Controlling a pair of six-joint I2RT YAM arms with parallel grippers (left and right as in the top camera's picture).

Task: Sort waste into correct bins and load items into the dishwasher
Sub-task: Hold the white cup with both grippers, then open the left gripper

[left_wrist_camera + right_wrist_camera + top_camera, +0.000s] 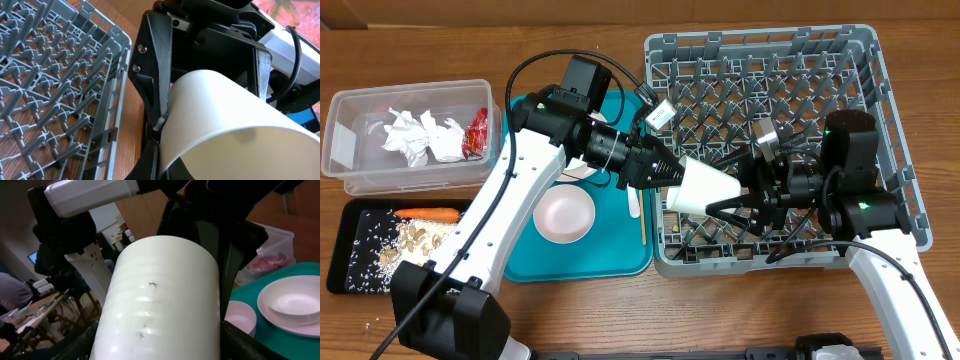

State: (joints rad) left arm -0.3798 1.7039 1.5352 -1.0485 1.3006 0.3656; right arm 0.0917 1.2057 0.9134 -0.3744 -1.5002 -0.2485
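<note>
The small white cup [705, 188] hangs in the air over the front left corner of the grey dish rack [890, 120], lying sideways. My left gripper [665, 172] is shut on its rim; in the left wrist view [165, 135] a finger pinches the cup wall [225, 115]. My right gripper [740, 192] reaches in from the right. Its fingers [160, 350] are still part open around the cup [160, 295]. A white bowl [565, 215], a plate partly hidden under my left arm [582, 172], a fork [633, 205] and a thin stick [642, 225] lie on the teal tray [610, 265].
The clear tub [345, 110] at far left holds napkin balls [420, 135] and a red wrapper [477, 133]. The black tray [340, 250] in front of it holds a carrot [427, 213], beige scraps and rice. The rack's pegs stand under both grippers.
</note>
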